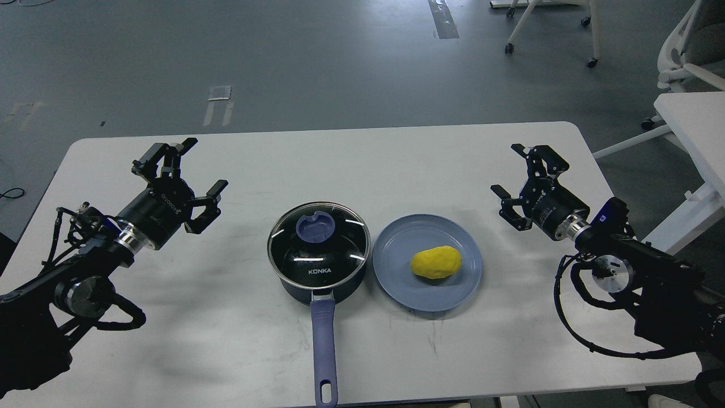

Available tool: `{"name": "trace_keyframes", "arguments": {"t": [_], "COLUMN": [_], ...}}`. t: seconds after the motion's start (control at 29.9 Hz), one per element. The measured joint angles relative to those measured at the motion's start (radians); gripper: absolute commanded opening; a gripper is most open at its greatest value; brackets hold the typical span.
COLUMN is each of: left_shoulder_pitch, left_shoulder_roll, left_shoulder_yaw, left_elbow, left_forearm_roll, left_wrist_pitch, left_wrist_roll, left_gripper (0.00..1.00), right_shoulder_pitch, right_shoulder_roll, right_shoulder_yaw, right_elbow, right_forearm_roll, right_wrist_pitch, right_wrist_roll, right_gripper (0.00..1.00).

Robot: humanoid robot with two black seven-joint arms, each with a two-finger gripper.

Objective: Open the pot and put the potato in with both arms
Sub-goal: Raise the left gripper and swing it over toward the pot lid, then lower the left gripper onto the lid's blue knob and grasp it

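The black pot [319,266] marked KONKA stands at the table's middle, its glass lid with a blue knob [316,226] in place and its long blue-purple handle [324,351] pointing toward me. Just right of it the yellow potato [436,263] lies on a flat blue plate [396,266]. My left gripper [190,175] hovers open over the table well left of the pot, holding nothing. Over at the right, beyond the plate, my right gripper [512,178] is open and empty too.
The white table [362,153] has rounded corners and its far edge lies beyond both grippers. A second white table [691,124] and chair legs [549,34] stand off to the right on the grey floor.
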Motion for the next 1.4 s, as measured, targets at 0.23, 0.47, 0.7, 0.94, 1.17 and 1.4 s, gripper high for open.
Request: {"name": "trace_keyframes", "arguments": {"t": [0.23, 0.47, 0.7, 0.94, 1.17, 1.4], "left_shoulder_pitch": [-0.008, -0.085, -0.250, -0.320, -0.325, -0.367], "left_shoulder_roll": [-0.002, 0.026, 0.089, 0.191, 0.245, 0.148], "left_shoulder_yaw": [0.002, 0.000, -0.009, -0.017, -0.011, 0.025], "left_elbow": [0.002, 0.026, -0.022, -0.294, -0.573, -0.573], "left_forearm_roll": [0.002, 0.007, 0.275, 0.730, 1.284, 1.750], "left_wrist_pitch": [0.000, 0.000, 0.000, -0.001, 0.000, 0.000], "left_wrist_roll": [0.000, 0.000, 0.000, 0.000, 0.000, 0.000], "left_gripper": [0.98, 0.98, 0.98, 0.98, 0.98, 0.98], "right_shoulder_pitch": [0.000, 0.002, 0.006, 0.006, 0.006, 0.006], "right_shoulder_roll": [0.000, -0.006, -0.015, -0.028, -0.029, -0.029], "right_shoulder_yaw": [0.000, -0.002, -0.002, -0.002, -0.002, -0.002], "right_elbow": [-0.003, -0.002, 0.001, 0.005, 0.005, 0.001], "right_forearm_roll": [0.000, -0.002, -0.004, -0.006, -0.007, -0.008], "right_wrist_pitch": [0.000, 0.000, 0.000, 0.000, 0.000, 0.000], "right_wrist_roll": [0.000, 0.000, 0.000, 0.000, 0.000, 0.000], "right_gripper": [0.97, 0.97, 0.97, 0.97, 0.97, 0.97]}}
